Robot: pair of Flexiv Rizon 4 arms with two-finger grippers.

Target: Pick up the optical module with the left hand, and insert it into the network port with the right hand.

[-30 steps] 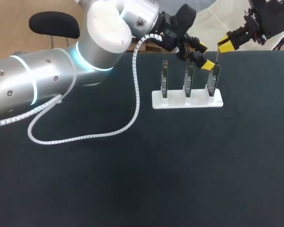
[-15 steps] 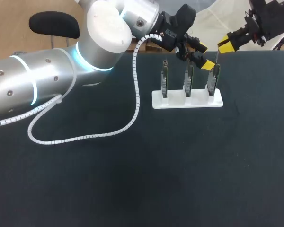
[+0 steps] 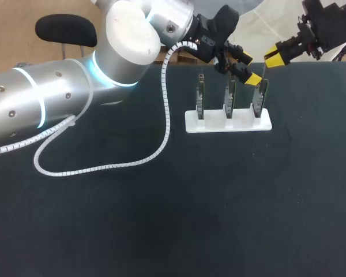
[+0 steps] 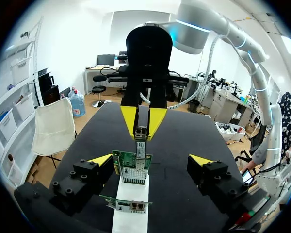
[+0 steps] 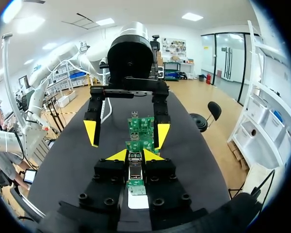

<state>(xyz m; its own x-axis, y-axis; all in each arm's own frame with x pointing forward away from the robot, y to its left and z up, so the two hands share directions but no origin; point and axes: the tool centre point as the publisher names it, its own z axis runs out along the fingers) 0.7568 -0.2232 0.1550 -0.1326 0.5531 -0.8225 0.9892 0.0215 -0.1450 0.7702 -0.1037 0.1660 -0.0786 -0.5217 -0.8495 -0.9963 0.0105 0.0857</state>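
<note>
Optical module (image 5: 135, 171): small metal-bodied piece, pinched from both sides between the right gripper (image 5: 136, 155)'s yellow tips, which stand narrow. In the left wrist view the module (image 4: 140, 138) hangs upright from the right gripper (image 4: 143, 121). Its lower end meets the metal network port (image 4: 141, 162) on the upper edge of a green card (image 4: 128, 172). How far it sits in the port, cannot tell.

Left gripper (image 4: 151, 160): fingers spread wide, one on each side of that card, touching neither card nor module. From the right wrist view the left gripper (image 5: 126, 133) stands just beyond the module, its tips well apart.

Head view: three cards upright in a row on a white base (image 3: 228, 122). The card in question is the one at the right end (image 3: 259, 97). Left gripper (image 3: 249, 67) and right gripper (image 3: 273, 56) sit close together above it, at the far side of the black table (image 3: 161, 219). White coiled cable (image 3: 104, 167) from the left arm trails over the table.
</note>
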